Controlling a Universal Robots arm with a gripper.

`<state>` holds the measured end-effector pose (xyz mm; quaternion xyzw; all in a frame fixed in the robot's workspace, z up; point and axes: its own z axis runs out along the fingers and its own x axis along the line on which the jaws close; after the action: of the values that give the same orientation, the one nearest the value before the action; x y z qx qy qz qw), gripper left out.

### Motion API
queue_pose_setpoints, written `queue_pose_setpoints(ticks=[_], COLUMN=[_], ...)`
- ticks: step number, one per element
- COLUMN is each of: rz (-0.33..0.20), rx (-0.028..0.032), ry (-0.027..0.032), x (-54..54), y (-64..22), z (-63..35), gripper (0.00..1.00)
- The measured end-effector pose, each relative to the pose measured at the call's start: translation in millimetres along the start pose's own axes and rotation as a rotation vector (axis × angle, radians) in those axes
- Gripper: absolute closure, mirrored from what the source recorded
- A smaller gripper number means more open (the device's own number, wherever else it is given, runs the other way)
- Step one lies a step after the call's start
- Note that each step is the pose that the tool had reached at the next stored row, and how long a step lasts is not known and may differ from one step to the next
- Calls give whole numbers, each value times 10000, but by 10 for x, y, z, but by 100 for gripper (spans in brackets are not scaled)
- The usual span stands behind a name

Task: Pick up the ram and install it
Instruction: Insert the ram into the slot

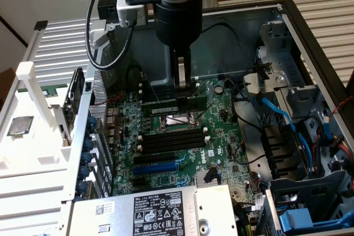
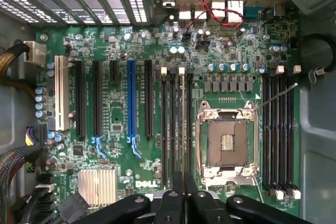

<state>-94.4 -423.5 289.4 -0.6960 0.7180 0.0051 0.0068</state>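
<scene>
My gripper (image 1: 182,95) hangs straight down inside the open computer case, shut on the ram (image 1: 157,108). The ram is a long green stick with dark chips, held level and lengthwise above the motherboard (image 1: 218,147). In the wrist view the ram (image 2: 182,124) appears edge-on as a thin pale line running out from my gripper (image 2: 184,195). It lies over the bank of black memory slots (image 2: 172,129) with white end clips, beside the open CPU socket (image 2: 227,140). In the exterior view those slots (image 1: 171,141) sit just in front of the socket (image 1: 178,120), and the ram hovers apart from them.
A blue slot (image 1: 157,165) and more black slots lie beside the memory bank. A second bank of slots (image 2: 276,129) sits on the socket's other side. The power supply (image 1: 149,214) is at the front. Blue cables (image 1: 276,114) and drive cages crowd the exterior view's right.
</scene>
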Motion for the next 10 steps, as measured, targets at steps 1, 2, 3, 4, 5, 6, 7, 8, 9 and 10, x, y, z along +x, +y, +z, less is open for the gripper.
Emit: queue_pose_setpoints(ticks=[1, 2, 3, 4, 5, 6, 7, 8, 9, 10], rz=[0, 1, -1, -1, -1, -1, 0, 1, 2, 2], rx=[4, 5, 6, 5, 5, 6, 6, 6, 6, 6], ry=[130, 174, 194, 197, 196, 196, 196, 195, 194, 195], x=[0, 0, 1, 1, 1, 1, 2, 3, 5, 6], y=[0, 0, 0, 0, 0, 0, 0, 1, 1, 2], z=[22, 29, 34, 38, 42, 48, 55, 64, 74, 83], gripper=[88, 88, 88, 88, 88, 88, 88, 88, 88, 88])
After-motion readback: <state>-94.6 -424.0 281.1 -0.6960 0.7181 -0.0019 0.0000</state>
